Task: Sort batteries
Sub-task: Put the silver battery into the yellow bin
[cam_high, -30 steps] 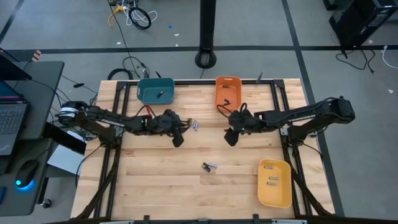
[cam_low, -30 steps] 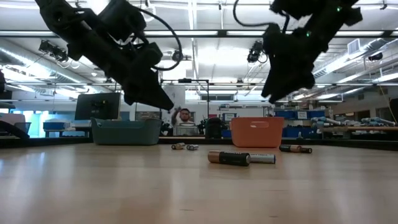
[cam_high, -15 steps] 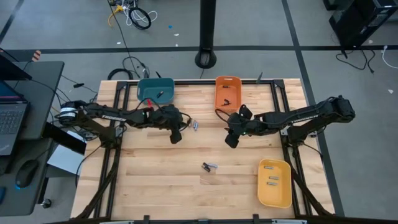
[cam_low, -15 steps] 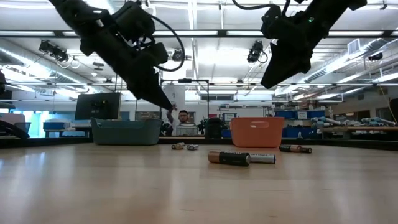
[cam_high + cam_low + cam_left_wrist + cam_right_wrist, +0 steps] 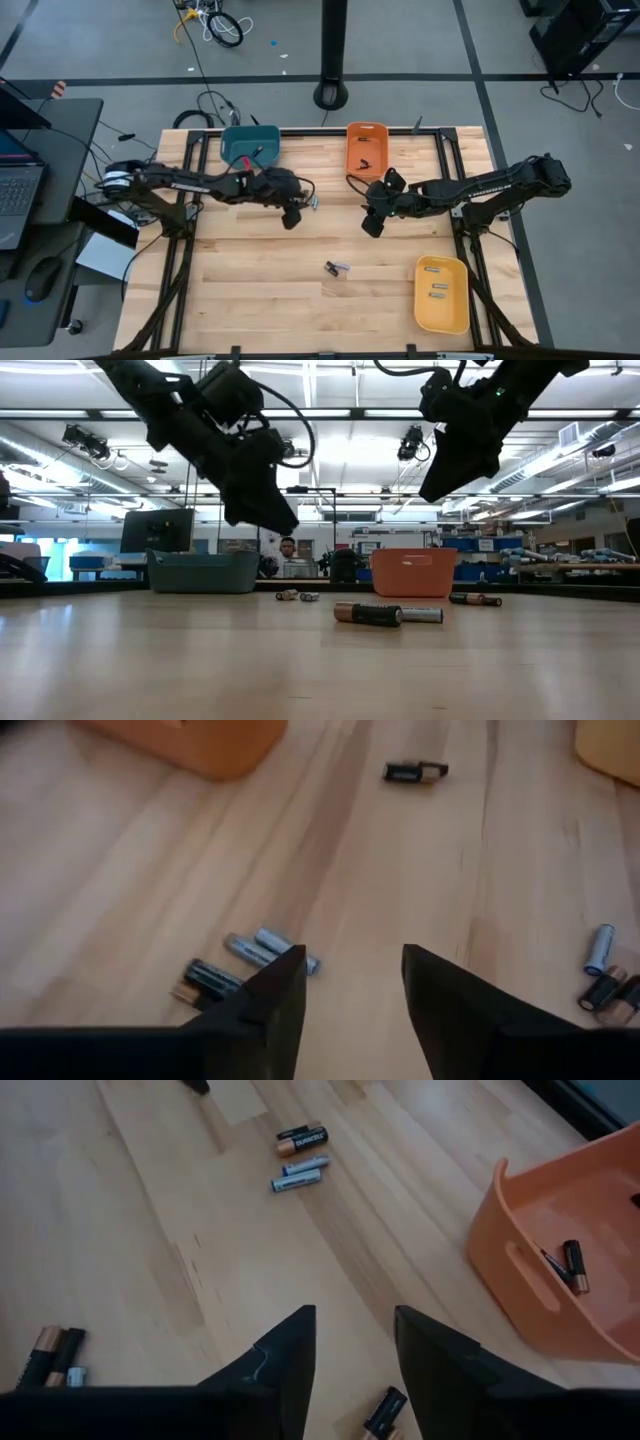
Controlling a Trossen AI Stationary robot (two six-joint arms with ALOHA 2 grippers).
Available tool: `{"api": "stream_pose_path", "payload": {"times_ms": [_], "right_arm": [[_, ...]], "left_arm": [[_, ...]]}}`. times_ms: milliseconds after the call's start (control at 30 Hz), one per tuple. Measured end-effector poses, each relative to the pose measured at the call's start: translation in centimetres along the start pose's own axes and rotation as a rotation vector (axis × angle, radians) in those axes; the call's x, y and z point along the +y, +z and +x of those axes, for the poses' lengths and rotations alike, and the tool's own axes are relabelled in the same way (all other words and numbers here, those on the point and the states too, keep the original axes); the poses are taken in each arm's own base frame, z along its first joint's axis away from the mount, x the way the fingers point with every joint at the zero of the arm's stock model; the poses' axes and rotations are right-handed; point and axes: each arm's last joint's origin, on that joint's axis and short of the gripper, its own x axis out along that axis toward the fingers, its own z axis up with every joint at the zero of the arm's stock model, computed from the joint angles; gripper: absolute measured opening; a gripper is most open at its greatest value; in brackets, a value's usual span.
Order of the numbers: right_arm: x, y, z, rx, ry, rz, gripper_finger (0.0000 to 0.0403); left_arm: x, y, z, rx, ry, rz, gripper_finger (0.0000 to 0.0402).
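Note:
Loose batteries lie on their sides on the wooden table. One group (image 5: 312, 200) is just right of my left gripper (image 5: 292, 216); its silver cells (image 5: 270, 948) and a black one (image 5: 205, 980) show in the left wrist view. Another group (image 5: 337, 268) lies at the table's middle, with a black and copper cell (image 5: 368, 614) in front. Two batteries lie below my right gripper (image 5: 370, 226). Both grippers hang above the table, slanting down. My left gripper (image 5: 352, 982) and my right gripper (image 5: 352, 1345) are open with nothing between their fingers.
A teal bin (image 5: 250, 146) with a battery inside stands at the far edge, left of centre. An orange bin (image 5: 367, 148) holding batteries (image 5: 570, 1265) is beside it. A yellow bin (image 5: 441, 292) with several batteries is at the near right. Bare wood lies at the near left.
My left gripper has moved toward the table's right edge, closer to the batteries beside it. Its fingertips, drawn to a point half a second ago, now stand apart. My right gripper rose a little and rolled early in the second, then kept still. No battery has moved.

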Motion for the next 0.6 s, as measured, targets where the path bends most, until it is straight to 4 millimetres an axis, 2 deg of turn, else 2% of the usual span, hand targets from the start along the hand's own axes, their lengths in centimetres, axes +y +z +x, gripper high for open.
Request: {"api": "stream_pose_path", "payload": {"times_ms": [133, 600], "right_arm": [[0.0, 0.0, 0.0, -0.002, 0.001, 0.001, 0.0148], [0.0, 0.1, 0.0, -0.007, 0.000, 0.002, 0.0148]], "left_arm": [[0.1, -0.4, 1.6, 0.038, 0.011, -0.082, 0.0175], [-0.6, 0.4, 6.8, 0.231, 0.119, -0.168, 0.0173]]}}
